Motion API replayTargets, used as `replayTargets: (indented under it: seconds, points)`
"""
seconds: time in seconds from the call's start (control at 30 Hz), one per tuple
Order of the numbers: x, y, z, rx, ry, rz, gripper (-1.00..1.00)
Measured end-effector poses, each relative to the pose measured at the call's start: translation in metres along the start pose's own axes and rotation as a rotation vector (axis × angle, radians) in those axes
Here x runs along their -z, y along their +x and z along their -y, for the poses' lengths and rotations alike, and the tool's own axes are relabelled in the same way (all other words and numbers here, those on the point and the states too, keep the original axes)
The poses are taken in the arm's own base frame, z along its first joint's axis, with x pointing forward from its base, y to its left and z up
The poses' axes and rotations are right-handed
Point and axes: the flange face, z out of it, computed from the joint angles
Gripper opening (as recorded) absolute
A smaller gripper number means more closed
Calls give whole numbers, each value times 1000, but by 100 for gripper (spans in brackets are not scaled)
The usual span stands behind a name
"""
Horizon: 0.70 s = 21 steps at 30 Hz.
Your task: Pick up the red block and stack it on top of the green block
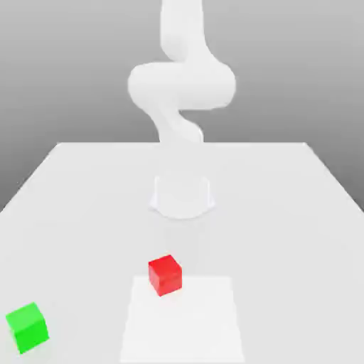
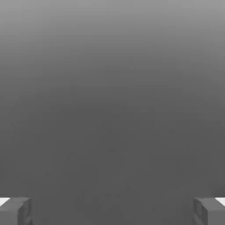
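The red block [image 1: 165, 275], a small bright cube, rests on the white table near the front, a little toward the exterior view's left of centre. The green block [image 1: 27, 327], about the same size, sits apart from it at the front corner on the exterior view's left. My white arm [image 1: 181, 85] rises behind them at the table's middle. In the hand view my gripper [image 2: 112, 211] is open: its two grey fingertips [image 2: 15, 210] stand far apart, with nothing between them and only plain grey background beyond.
The white table [image 1: 284, 213] stretches wide around both blocks. A paler square patch [image 1: 186, 323] lies at the front, touching the red block's base. A faint round base [image 1: 182, 195] sits mid-table.
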Motion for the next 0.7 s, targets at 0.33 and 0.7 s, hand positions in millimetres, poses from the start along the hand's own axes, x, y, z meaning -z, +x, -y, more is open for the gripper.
replayTargets:
  seconds: [0.33, 0.7]
  points:
    - [-214, -78, -111, -442, -365, 122, 0]
    - [-321, -189, -279, -924, -725, 167, 0]
